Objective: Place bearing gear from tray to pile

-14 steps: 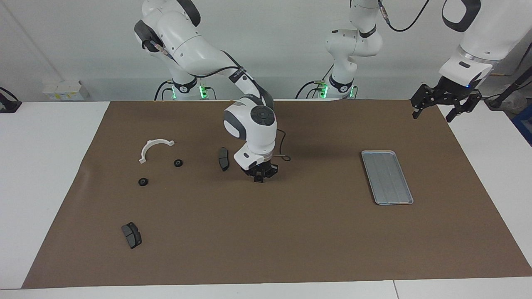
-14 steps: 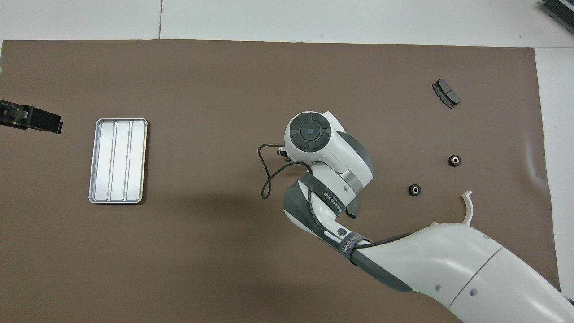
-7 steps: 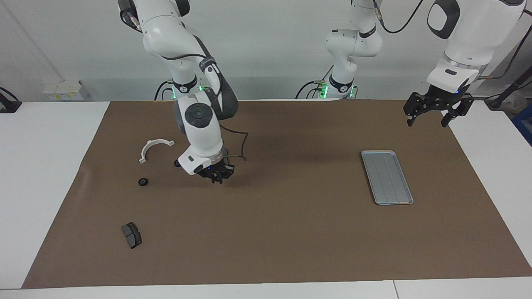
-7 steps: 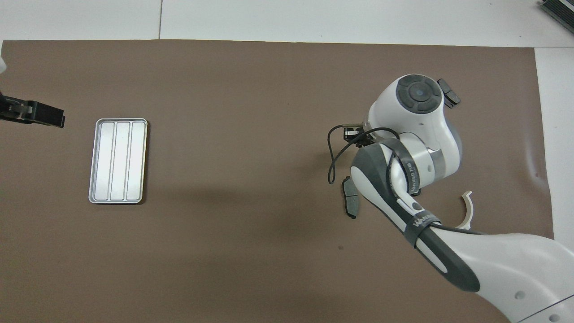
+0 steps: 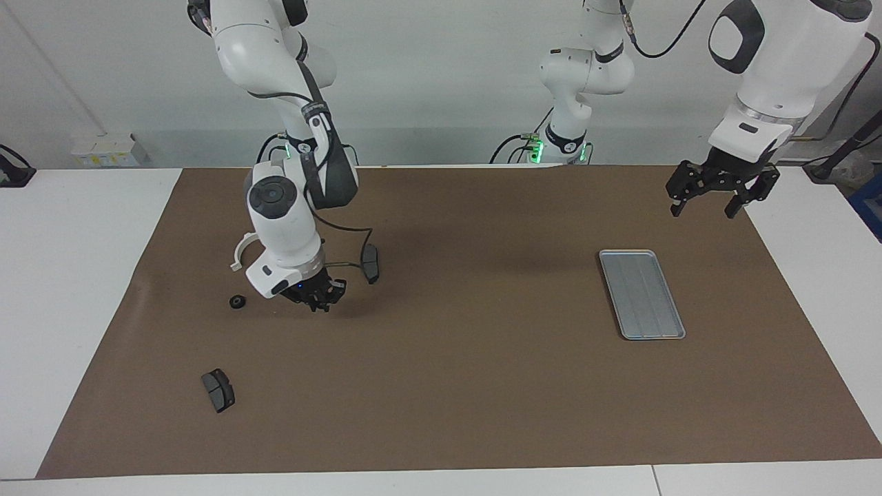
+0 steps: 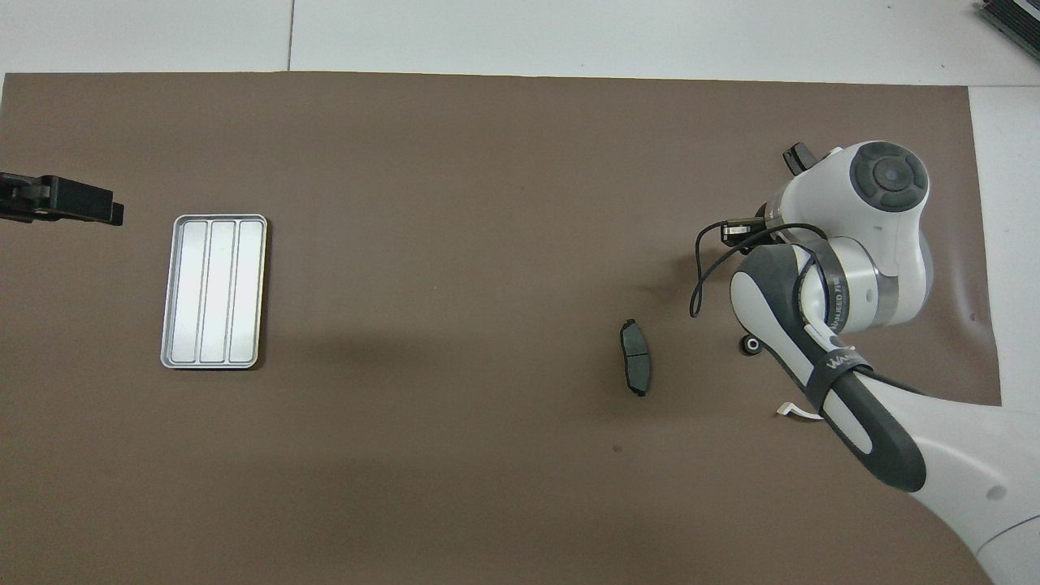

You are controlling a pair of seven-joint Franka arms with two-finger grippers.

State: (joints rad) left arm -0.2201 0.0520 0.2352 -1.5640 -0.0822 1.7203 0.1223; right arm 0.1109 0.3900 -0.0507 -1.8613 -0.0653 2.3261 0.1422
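Observation:
The silver tray (image 5: pixel 642 295) (image 6: pixel 214 291) lies toward the left arm's end of the mat, with nothing in it. My right gripper (image 5: pixel 318 300) hangs low over the pile, shut on a small dark bearing gear that its fingers mostly hide. Beside it on the mat lie one black gear (image 5: pixel 237 302), a second gear (image 6: pixel 751 345) half under the arm, the white bracket (image 5: pixel 241 249) and a brake pad (image 5: pixel 371 263) (image 6: pixel 634 367). My left gripper (image 5: pixel 703 209) waits open, raised over the mat's edge beside the tray.
A second brake pad (image 5: pixel 218 390) lies farther from the robots, near the mat's corner at the right arm's end. The brown mat (image 5: pixel 482 386) covers most of the white table. In the overhead view the right arm covers part of the pile.
The right arm has swung from the mat's middle toward its own end and now hangs over the pile, still shut. The left gripper has drifted slightly toward the tray.

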